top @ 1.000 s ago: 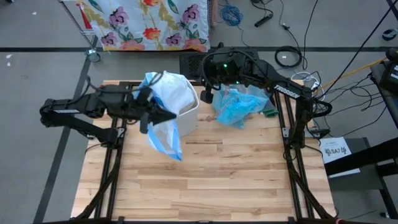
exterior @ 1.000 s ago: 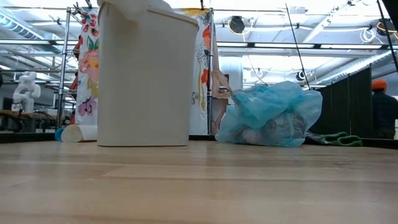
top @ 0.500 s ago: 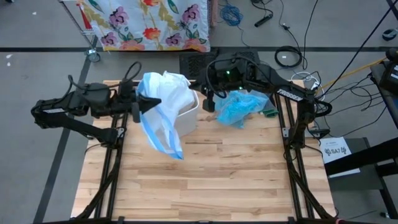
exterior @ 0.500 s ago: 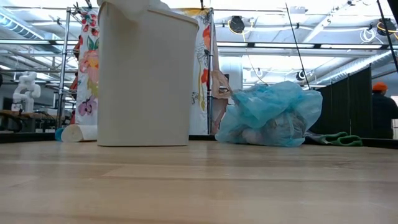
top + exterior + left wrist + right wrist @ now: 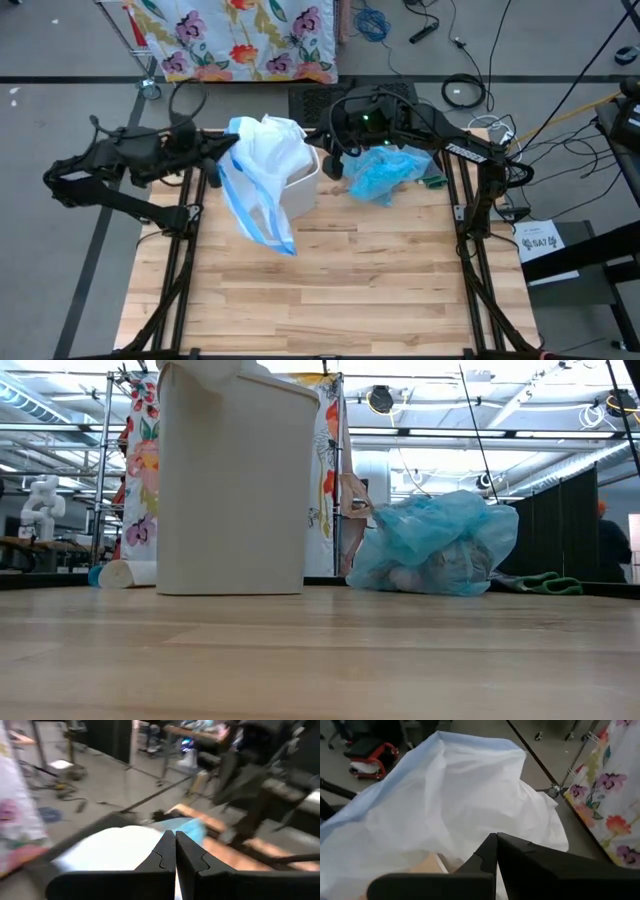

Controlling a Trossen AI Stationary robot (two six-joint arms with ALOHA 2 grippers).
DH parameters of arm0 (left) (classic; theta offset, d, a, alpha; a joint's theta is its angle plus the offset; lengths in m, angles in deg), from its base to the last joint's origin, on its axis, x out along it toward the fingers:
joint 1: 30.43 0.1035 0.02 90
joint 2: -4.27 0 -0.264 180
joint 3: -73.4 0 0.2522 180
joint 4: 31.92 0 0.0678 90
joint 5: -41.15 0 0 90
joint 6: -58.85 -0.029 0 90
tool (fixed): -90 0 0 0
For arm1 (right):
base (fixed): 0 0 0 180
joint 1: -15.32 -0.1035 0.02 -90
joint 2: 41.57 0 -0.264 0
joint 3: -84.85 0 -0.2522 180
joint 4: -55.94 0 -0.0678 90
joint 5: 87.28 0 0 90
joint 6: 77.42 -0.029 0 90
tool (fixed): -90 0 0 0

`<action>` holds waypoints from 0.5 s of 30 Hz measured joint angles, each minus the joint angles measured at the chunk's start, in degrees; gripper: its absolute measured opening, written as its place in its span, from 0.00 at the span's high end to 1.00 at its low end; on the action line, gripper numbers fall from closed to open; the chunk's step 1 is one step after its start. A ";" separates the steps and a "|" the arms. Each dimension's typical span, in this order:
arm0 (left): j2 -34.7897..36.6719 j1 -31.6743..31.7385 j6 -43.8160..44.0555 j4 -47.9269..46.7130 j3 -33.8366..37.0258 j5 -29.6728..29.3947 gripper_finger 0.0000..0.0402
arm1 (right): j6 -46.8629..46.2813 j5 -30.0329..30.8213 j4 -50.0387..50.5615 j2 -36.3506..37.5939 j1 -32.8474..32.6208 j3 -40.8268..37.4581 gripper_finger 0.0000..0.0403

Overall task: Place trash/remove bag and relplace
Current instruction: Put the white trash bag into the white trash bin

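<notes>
Pulling back toward the worktop's left edge, the left hand (image 5: 212, 150) has come away from the white replacement bag (image 5: 262, 165) over the bin (image 5: 305, 180); its fingers are pressed together, empty. Opposite, the right hand (image 5: 333, 158) is closed at the bin's far rim (whether it grips plastic is unclear). The filled light-blue bag (image 5: 385, 172) sits beside the bin. Stretching the hem evenly should seat the liner.
</notes>
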 joint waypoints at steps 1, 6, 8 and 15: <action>0.20 0.01 -0.63 -2.11 -0.78 -0.84 1.00 | -0.98 0.29 -0.01 0.00 0.00 0.00 1.00; 1.56 0.00 -0.84 -13.99 -3.55 -1.94 1.00 | -5.84 3.10 -0.68 -0.50 -0.13 0.00 1.00; 1.75 0.00 -0.83 -18.51 -4.47 -2.16 1.00 | -7.79 3.21 -2.71 -1.10 -0.13 0.00 1.00; 1.75 0.00 -3.22 -23.33 -5.17 5.79 1.00 | -11.92 3.18 -10.34 -4.45 -0.76 0.00 1.00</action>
